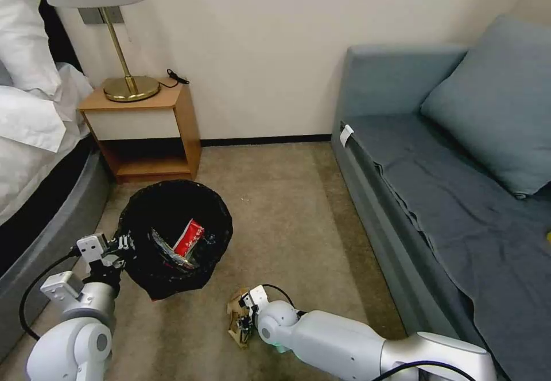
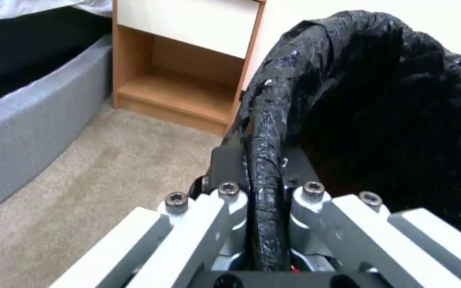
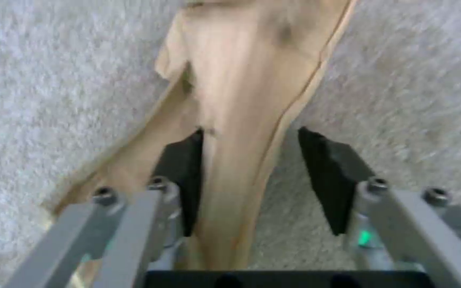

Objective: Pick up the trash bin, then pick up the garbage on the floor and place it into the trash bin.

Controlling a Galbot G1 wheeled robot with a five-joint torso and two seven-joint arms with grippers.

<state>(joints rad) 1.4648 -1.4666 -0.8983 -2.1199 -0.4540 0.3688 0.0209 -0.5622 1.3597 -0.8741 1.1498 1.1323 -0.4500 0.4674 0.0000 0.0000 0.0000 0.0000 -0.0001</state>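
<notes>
The left gripper (image 2: 265, 188) is clamped on the rim of the trash bin (image 1: 172, 234), which it holds near the wooden nightstand (image 1: 146, 128), and the black plastic liner (image 2: 390, 100) is pinched between its two fingers. Inside the bin a red-and-white wrapper (image 1: 189, 237) lies already. The bin looks light, but its liner is thin and slippery, so the hold at the rim seems the only firm place to take it. On the beige carpet (image 1: 287, 209), just in front of the bin, lies a tan crumpled cardboard scrap (image 3: 241, 100). The right gripper (image 3: 252, 176) is low over it with its jaws apart; one black finger (image 3: 185, 180) touches a raised fold of the scrap and the other stands a little away from it. This scrap is probably very light and half stiff, so it may bend or slip when squeezed. I think the raised fold in the middle is the best place to grip, not the flat edges on the carpet.
</notes>
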